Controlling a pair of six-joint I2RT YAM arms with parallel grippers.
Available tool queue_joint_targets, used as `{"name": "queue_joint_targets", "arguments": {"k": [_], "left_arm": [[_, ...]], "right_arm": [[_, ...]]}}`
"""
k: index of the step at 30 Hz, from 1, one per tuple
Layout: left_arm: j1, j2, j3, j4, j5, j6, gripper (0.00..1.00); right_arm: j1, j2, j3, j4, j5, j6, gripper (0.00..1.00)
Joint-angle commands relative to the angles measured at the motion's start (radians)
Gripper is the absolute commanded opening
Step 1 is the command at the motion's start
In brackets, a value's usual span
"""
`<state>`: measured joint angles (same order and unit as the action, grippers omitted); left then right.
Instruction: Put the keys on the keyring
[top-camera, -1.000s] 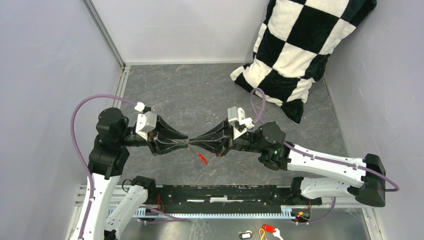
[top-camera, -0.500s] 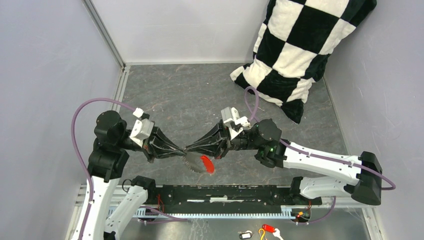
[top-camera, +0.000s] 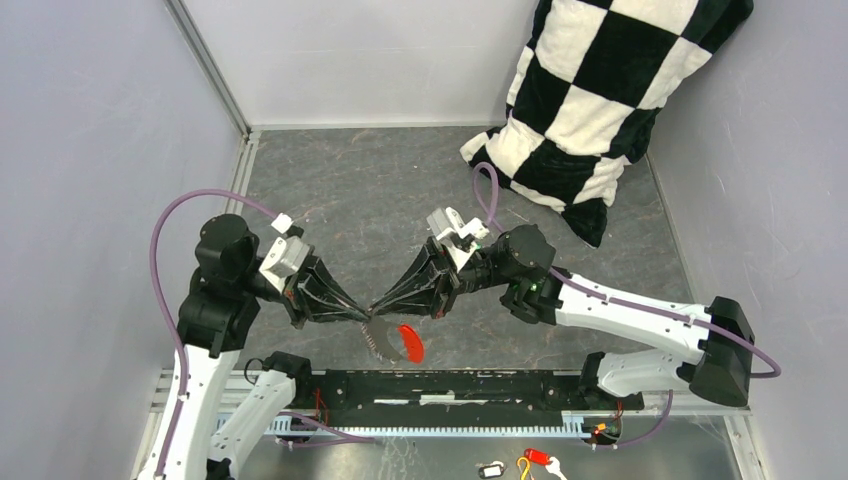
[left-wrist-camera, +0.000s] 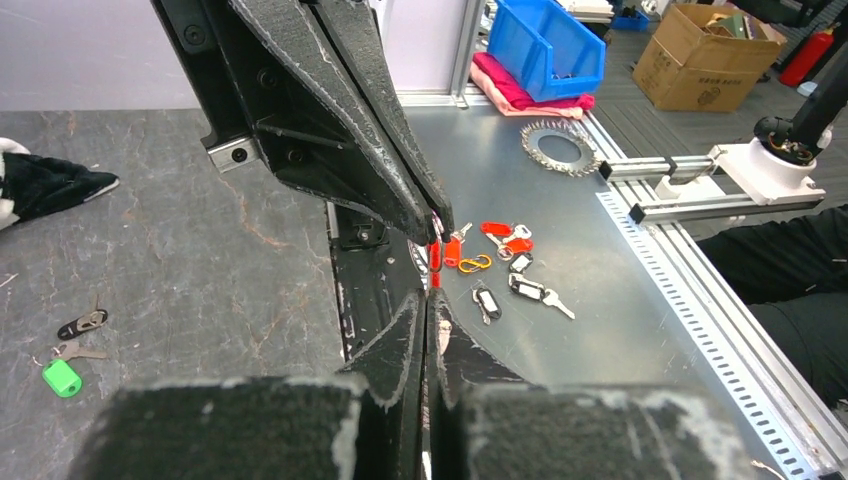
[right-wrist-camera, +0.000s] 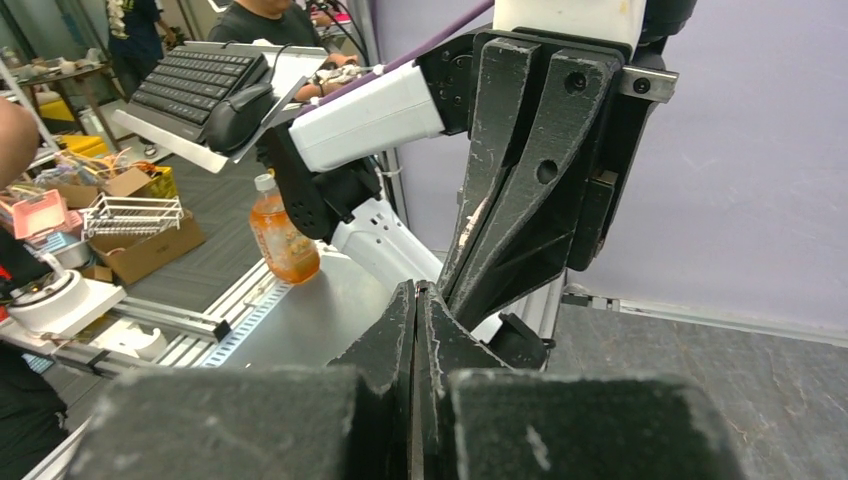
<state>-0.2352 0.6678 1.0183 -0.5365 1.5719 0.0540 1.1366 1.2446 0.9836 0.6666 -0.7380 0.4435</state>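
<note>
My left gripper (top-camera: 365, 313) and right gripper (top-camera: 375, 303) meet tip to tip above the table's near edge, both shut. They pinch the thin keyring; its metal key shows as a grey blur (top-camera: 380, 335) swinging below the tips. The red key (top-camera: 408, 342) hangs on it. In the left wrist view my left gripper (left-wrist-camera: 432, 298) is shut, the right gripper (left-wrist-camera: 436, 224) points down at it, and the red key (left-wrist-camera: 436, 256) shows between them. The green key (left-wrist-camera: 62, 377) and the dark metal key (left-wrist-camera: 82, 323) lie on the table. The right gripper (right-wrist-camera: 415, 287) shows no gap.
A black and white checkered pillow (top-camera: 600, 90) leans in the back right corner. A black rail (top-camera: 460, 385) runs along the near edge. Several loose tags (left-wrist-camera: 500, 243) lie on the metal shelf beyond it. Grey walls enclose left, back and right.
The left gripper has shut. Both grippers moved toward the near edge, tips still together. The red key now swings below them with the blurred metal key.
</note>
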Motion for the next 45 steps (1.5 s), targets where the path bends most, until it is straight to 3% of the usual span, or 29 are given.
{"name": "queue_joint_targets", "arguments": {"k": [1, 15, 19, 22, 25, 34, 41, 45], "left_arm": [[0.002, 0.014, 0.045, 0.002, 0.063, 0.065, 0.02], [-0.027, -0.001, 0.062, -0.001, 0.063, 0.128, 0.02], [-0.027, -0.002, 0.06, -0.033, 0.03, 0.205, 0.03], [-0.027, -0.004, 0.072, -0.082, -0.053, 0.297, 0.2], [-0.027, -0.021, 0.077, -0.081, -0.157, 0.334, 0.45], [-0.027, -0.155, 0.053, -0.029, -0.419, 0.281, 0.68], [-0.027, -0.174, 0.058, 0.05, -0.502, 0.174, 0.66], [-0.027, -0.163, 0.035, 0.168, -0.405, -0.005, 0.5]], "right_arm": [[0.009, 0.008, 0.077, 0.067, -0.127, 0.064, 0.0], [0.008, 0.181, 0.113, 0.378, -0.169, 0.314, 0.01], [0.009, 0.181, 0.069, 0.505, -0.117, 0.36, 0.01], [0.009, 0.161, -0.004, 0.585, -0.031, 0.364, 0.01], [0.009, 0.138, -0.108, 0.718, 0.073, 0.363, 0.01], [0.01, 0.015, -0.25, 0.671, 0.301, 0.13, 0.01], [0.038, -0.037, -0.293, 0.625, 0.446, -0.014, 0.01], [0.069, -0.042, -0.292, 0.598, 0.492, -0.087, 0.01]]}}
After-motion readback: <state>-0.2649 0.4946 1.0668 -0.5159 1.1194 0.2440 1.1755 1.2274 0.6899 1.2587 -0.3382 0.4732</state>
